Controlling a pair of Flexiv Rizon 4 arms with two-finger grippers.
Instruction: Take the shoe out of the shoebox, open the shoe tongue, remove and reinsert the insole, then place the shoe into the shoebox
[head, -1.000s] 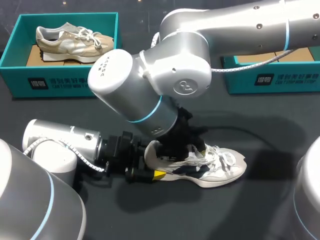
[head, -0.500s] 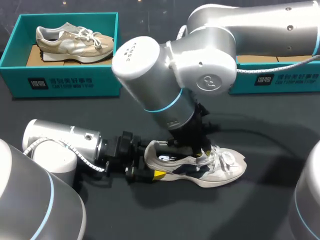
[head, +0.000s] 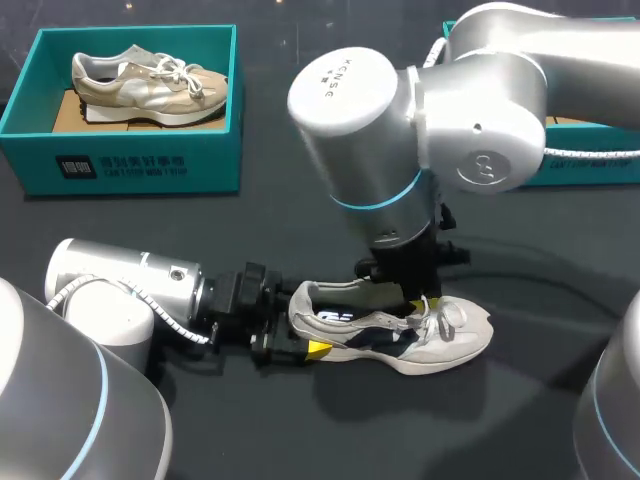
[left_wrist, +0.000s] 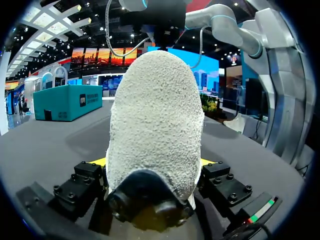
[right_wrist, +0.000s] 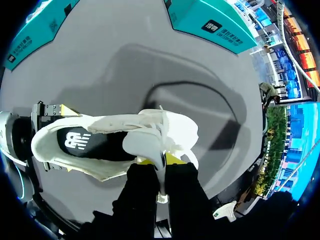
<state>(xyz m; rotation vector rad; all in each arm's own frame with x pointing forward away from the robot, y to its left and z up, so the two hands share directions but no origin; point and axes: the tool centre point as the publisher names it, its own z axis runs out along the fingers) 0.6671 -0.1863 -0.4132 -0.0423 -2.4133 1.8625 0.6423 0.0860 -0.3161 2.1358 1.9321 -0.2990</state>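
The dark table (head: 300, 420) carries everything. My right arm (head: 420, 130) stands over its middle, wrist pointing straight down, and my left arm (head: 120, 290) lies low along the surface, pointing at the right gripper. Well beyond the left gripper, at the far edge, sits a teal shoebox (head: 130, 165) holding a beige shoe (head: 140, 85); a second teal shoebox (head: 590, 165) sits far behind the right arm, mostly hidden by it. The white shoe (head: 400, 335) is out of any box, upright on its sole on the table, its heel toward the left gripper and its toe pointing away from it. The left gripper (left_wrist: 154, 165) has its fingers spread wide and pressed against both sides of the heel, pinning the shoe. The right gripper (right_wrist: 159, 161) comes down from above onto the lace area, fingers nearly together and pinching the tongue (right_wrist: 142, 142) between the yellow tips. Behind the right gripper, toward the heel, the shoe's mouth gapes and shows the dark insole (right_wrist: 82, 140) lying inside.
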